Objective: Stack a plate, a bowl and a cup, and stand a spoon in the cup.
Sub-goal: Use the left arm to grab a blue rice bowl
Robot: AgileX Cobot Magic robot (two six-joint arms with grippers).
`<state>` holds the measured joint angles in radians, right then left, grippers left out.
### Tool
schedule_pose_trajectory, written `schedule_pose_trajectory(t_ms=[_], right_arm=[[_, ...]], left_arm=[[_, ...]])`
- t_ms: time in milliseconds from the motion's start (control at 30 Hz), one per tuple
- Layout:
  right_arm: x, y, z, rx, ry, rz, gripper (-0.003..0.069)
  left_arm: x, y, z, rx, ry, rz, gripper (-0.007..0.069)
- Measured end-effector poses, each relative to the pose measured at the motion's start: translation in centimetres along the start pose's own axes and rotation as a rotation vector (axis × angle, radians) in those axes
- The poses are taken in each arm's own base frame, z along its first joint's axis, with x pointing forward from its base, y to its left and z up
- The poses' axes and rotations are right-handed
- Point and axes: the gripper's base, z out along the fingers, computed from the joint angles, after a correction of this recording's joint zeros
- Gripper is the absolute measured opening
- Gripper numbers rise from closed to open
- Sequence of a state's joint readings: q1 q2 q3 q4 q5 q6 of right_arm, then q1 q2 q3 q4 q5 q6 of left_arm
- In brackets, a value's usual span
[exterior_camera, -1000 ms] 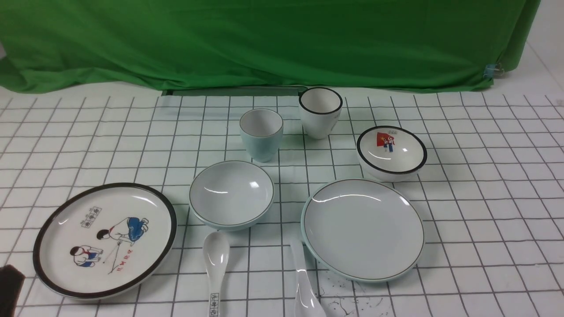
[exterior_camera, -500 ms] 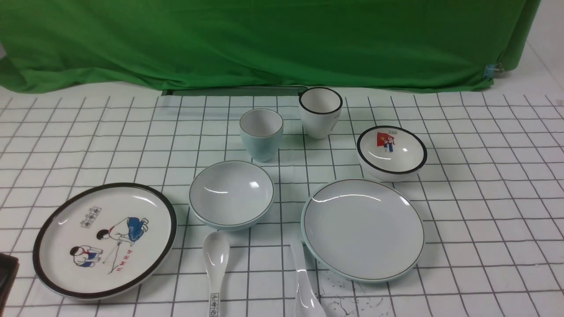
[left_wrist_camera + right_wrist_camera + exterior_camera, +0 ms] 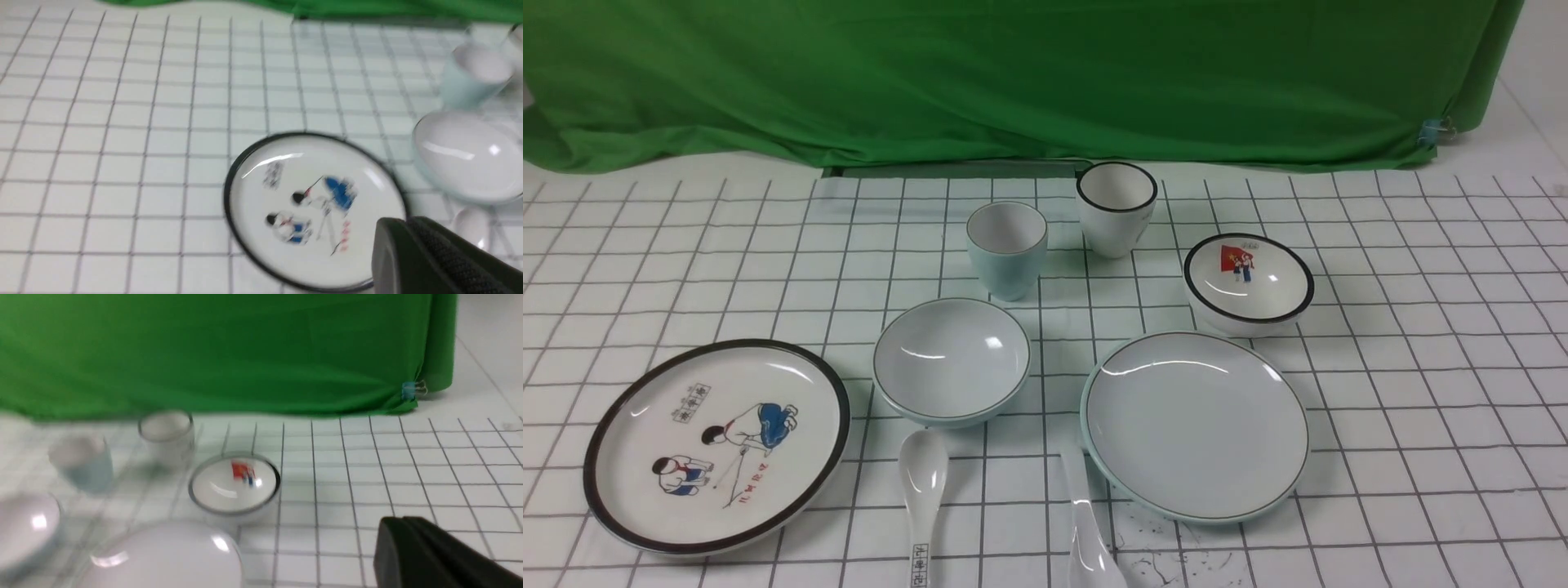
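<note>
- My plain pale plate (image 3: 1196,426) lies flat at about 4 o'clock in the front view, bigger than the bowl.
- Plain pale bowl (image 3: 952,359): upright, roughly 8 o'clock.
- Pale cup (image 3: 1008,249): upright, near 11 o'clock, just beyond the bowl.
- Plain white spoon (image 3: 1086,523): around 6 o'clock, beside the plate.
- Both my grippers, left (image 3: 392,232) and right (image 3: 392,535), are pressed together.

Plate (image 3: 1197,426) pale blue-green, dark-rimmed

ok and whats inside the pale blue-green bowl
Nothing shows inside the pale blue-green bowl, just its white inner surface with glossy reflections. The table patch directly beneath it is covered, so I can't tell what's there.
</note>
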<state>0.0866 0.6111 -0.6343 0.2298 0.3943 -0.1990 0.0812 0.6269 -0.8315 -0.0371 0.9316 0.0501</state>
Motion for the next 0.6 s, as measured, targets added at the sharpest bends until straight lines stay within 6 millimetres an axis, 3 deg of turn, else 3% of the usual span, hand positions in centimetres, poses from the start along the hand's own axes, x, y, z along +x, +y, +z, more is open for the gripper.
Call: schedule_pose_trajectory(t_ms=[133,233,367,600], right_arm=[[-2.8,0.2,2.4,-0.073,0.218,-0.097,0.0011],[-3.7,1.5,4.4,-0.178,0.355,-0.188,0.0011],[-3.6,3.7,6.3,-0.293,0.478,-0.286,0.0011],[-1.9,8.4,10.2,-0.492,0.767,-0.481,0.0011]], left_arm=[[-2.5,-0.1,1.8,0.010,0.204,0.104,-0.0025],[-4.0,-1.2,3.7,0.069,0.288,0.177,-0.0017],[-4.7,-2.9,5.8,0.124,0.359,0.254,-0.0014],[-6.8,-6.5,11.2,0.202,0.482,0.360,-0.0011]])
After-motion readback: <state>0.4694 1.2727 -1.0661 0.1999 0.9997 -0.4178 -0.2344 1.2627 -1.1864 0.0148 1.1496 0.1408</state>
